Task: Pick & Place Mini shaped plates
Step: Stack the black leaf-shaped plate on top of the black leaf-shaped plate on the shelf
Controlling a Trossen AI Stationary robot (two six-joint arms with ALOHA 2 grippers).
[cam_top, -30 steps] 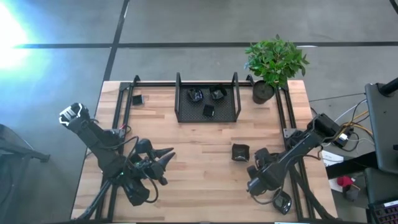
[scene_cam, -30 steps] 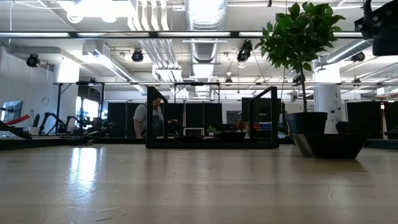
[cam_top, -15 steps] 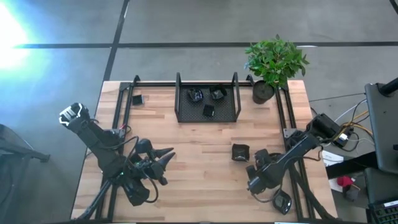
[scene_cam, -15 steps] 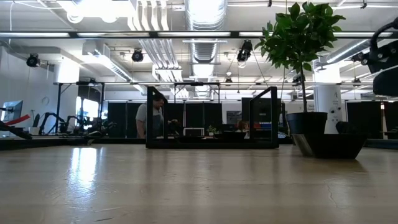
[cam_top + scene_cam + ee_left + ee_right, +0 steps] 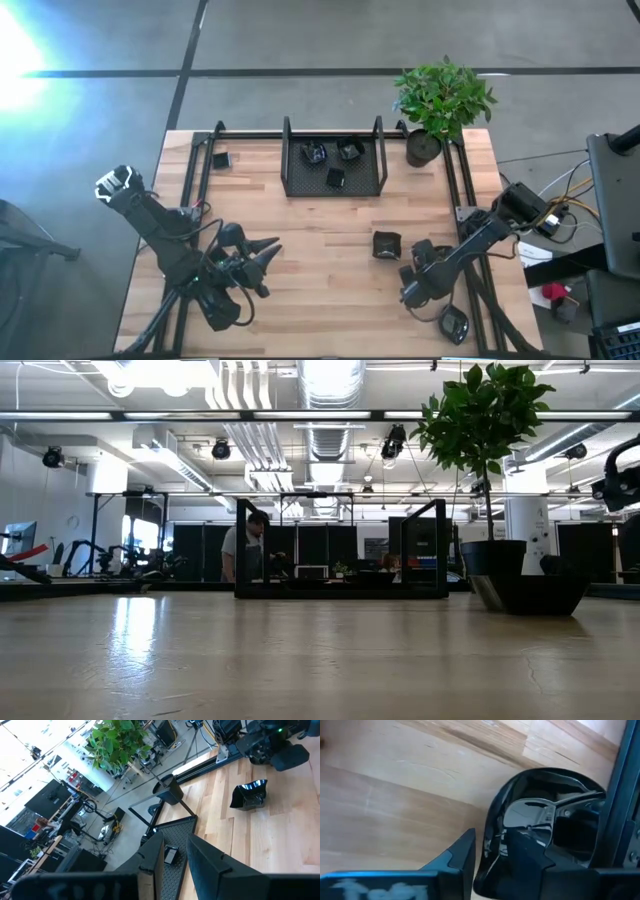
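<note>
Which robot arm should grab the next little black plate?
Probably the right. Its gripper already has its fingers around the rim of an oval plate at the table's right front corner. The left gripper waits over bare wood, farther from any plate.

A: Near-right plate (image 5: 455, 325), all visible?
B: No. Partly under right gripper (image 5: 437, 308) from above. In rt wrist view, clipped by pic edge, one side behind a dark bar. Can't tell if gripped.
A: Tray (image 5: 383, 160) contents?
B: Three plates (image 5: 336, 177), too small for shape. From table height, lost behind tray wall. In left wrist view, mostly blocked by left gripper (image 5: 175, 840).
A: Far-left plate (image 5: 220, 160)?
B: Just a speck, shape unclear.
A: Anything else at table height?
B: Right arm (image 5: 622, 475) cut by right edge. Person (image 5: 238, 550) far back, part-hidden behind tray.
</note>
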